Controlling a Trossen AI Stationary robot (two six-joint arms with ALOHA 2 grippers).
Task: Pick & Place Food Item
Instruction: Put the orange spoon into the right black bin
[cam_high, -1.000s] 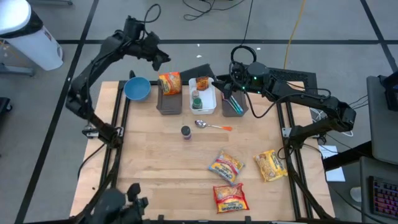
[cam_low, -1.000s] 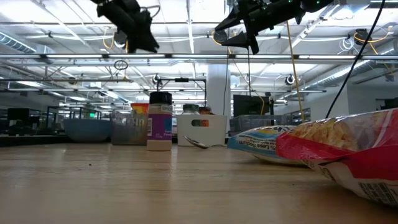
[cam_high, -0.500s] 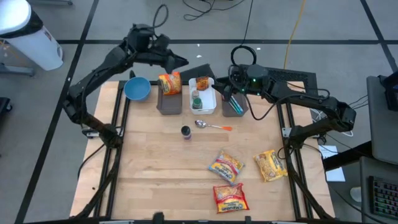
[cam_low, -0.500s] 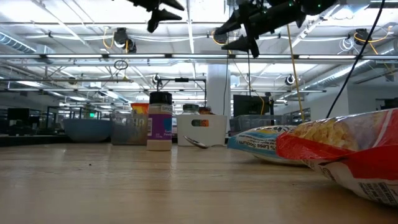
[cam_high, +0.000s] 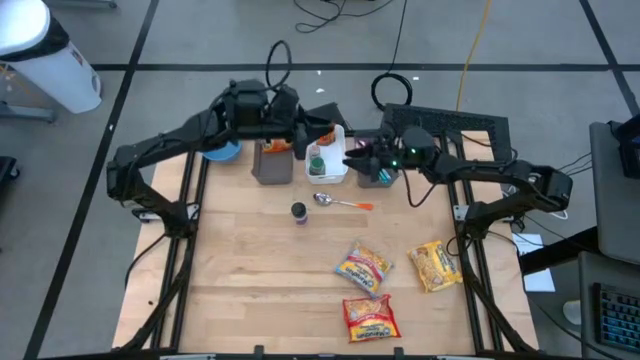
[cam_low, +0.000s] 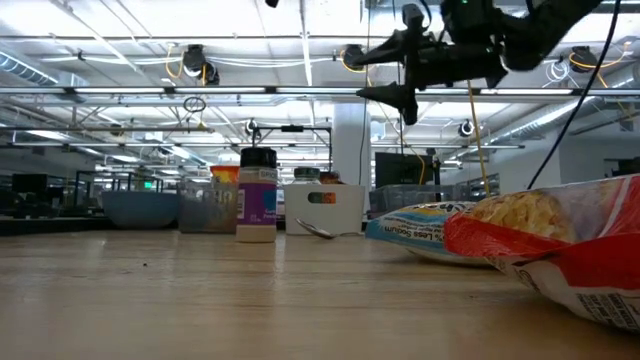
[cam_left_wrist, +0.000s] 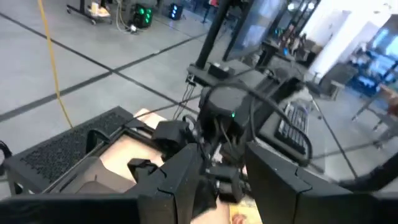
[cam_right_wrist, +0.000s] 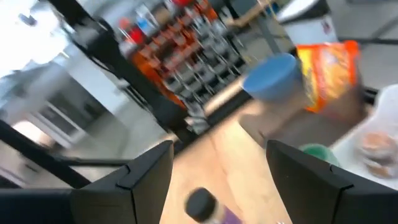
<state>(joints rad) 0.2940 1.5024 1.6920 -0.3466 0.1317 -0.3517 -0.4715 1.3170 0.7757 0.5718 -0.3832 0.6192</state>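
Three snack packets lie flat on the table's near right: one (cam_high: 363, 268), a red one (cam_high: 369, 316) and a yellow one (cam_high: 435, 265). An orange packet (cam_right_wrist: 326, 65) stands in a grey bin (cam_high: 270, 165) at the far edge. My left gripper (cam_high: 328, 130) hovers open above the white bin (cam_high: 330, 168), holding nothing. My right gripper (cam_high: 352, 157) hangs open just right of that bin, pointing toward the table's left, high above the table (cam_low: 372, 75). Nothing sits between its fingers (cam_right_wrist: 149, 180).
A blue bowl (cam_high: 222, 152) sits at the far left beside the bins. A spice jar (cam_high: 298, 212) and a spoon (cam_high: 340, 201) lie mid-table. Another grey bin (cam_high: 378, 175) stands under my right arm. Bare wood stretches across the near left (cam_high: 240, 290).
My left gripper has swung along the far edge from beyond the blue bowl toward the right, and now hangs over the bins. My right gripper has come down and a little toward the white bin, tipping toward level. Nothing on the table has moved.
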